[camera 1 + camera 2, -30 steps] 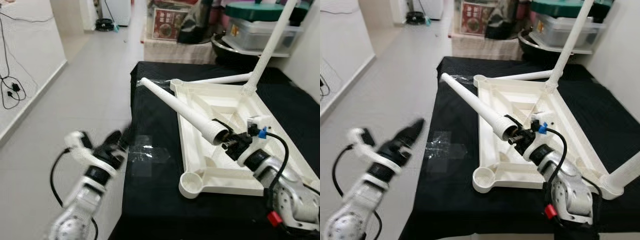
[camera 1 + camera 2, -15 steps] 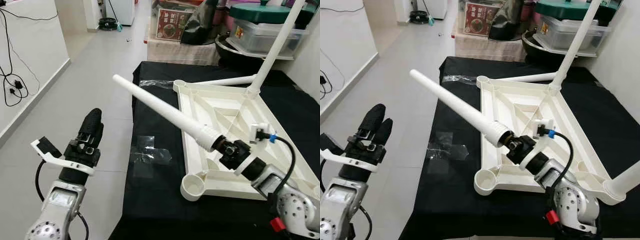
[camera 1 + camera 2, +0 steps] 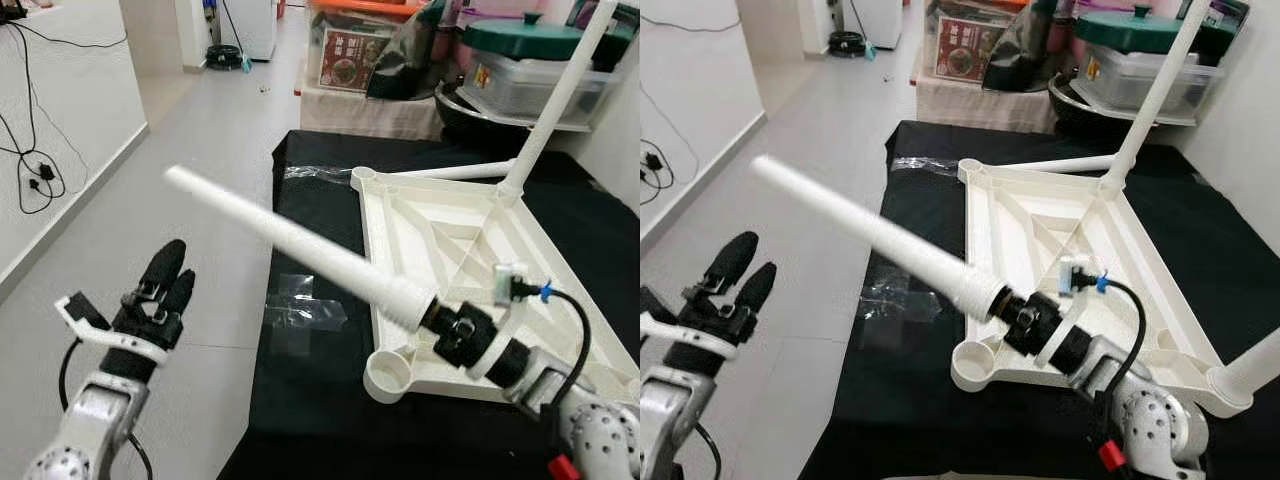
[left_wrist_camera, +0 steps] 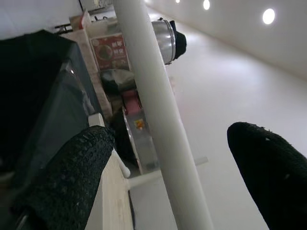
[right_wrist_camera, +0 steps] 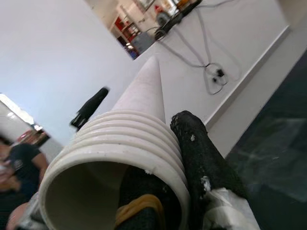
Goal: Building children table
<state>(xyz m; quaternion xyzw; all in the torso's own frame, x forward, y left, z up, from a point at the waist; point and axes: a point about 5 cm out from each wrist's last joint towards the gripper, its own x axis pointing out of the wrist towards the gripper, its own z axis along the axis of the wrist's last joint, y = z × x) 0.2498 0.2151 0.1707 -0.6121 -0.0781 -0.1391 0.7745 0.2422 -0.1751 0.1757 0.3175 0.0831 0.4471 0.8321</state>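
The white children's table top lies upside down on a black-covered table. One white leg stands in its far corner socket, and another leg rises at the near right. My right gripper is shut on the threaded end of a loose white leg, one finger outside the tube and one inside. That leg points up and to the left, above the empty near-left socket. My left gripper is open over the floor left of the table, with the leg crossing beyond its fingers.
A further white leg lies along the table's back edge. Clear tape is stuck on the black cloth. Boxes, a pot and plastic bins crowd the far side. Cables hang on the wall at left. A person is nearby.
My right gripper has turned the loose leg, and its tip has swung to the left. My left gripper has moved left, away from the table, fingers spread.
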